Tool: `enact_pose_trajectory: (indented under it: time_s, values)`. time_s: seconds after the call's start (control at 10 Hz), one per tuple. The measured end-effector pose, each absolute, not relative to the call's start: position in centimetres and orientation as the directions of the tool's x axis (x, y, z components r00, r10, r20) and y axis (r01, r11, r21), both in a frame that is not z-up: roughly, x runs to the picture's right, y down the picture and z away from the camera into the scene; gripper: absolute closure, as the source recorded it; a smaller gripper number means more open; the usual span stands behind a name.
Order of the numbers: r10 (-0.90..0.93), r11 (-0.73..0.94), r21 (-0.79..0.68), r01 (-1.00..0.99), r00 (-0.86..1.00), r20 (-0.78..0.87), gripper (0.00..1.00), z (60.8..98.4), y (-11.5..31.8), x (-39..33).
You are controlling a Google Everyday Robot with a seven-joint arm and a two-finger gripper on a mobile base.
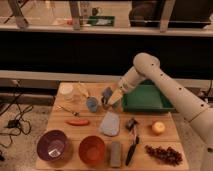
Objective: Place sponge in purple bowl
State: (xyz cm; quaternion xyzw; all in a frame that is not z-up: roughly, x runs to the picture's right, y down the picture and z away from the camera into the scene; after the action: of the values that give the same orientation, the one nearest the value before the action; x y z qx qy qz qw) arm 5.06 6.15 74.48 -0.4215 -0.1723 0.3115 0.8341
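The sponge (pixel 92 104), a small blue block, sits on the wooden table (pixel 165 141) at mid-back, left of centre. My gripper (pixel 111 98) hangs well above the table just right of it, near the left edge of the green tray (pixel 146 98). A darker blue-grey shape sits against the gripper's left side; I cannot tell what it is. The purple bowl (pixel 52 145) stands at the front left corner and looks empty, far from the gripper.
An orange-red bowl (pixel 92 150) stands beside the purple one, then a grey bar (pixel 115 153). A pale blue-grey pad (pixel 109 123) lies mid-table. A black brush (pixel 132 140), yellow fruit (pixel 158 128), grapes (pixel 164 155), a red stick (pixel 77 121) and a clear cup (pixel 74 93) lie around.
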Motion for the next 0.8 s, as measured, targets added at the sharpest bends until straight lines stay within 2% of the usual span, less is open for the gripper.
enact_pose_trajectory:
  time_s: [0.3, 0.8]
  values:
    - [0.647, 0.446, -0.833, -0.327, 0.761, 0.047, 1.00, 72.2, 8.8, 4.8]
    - [0.642, 0.447, -0.836, -0.318, 0.765, 0.052, 1.00, 72.3, 8.9, 4.5]
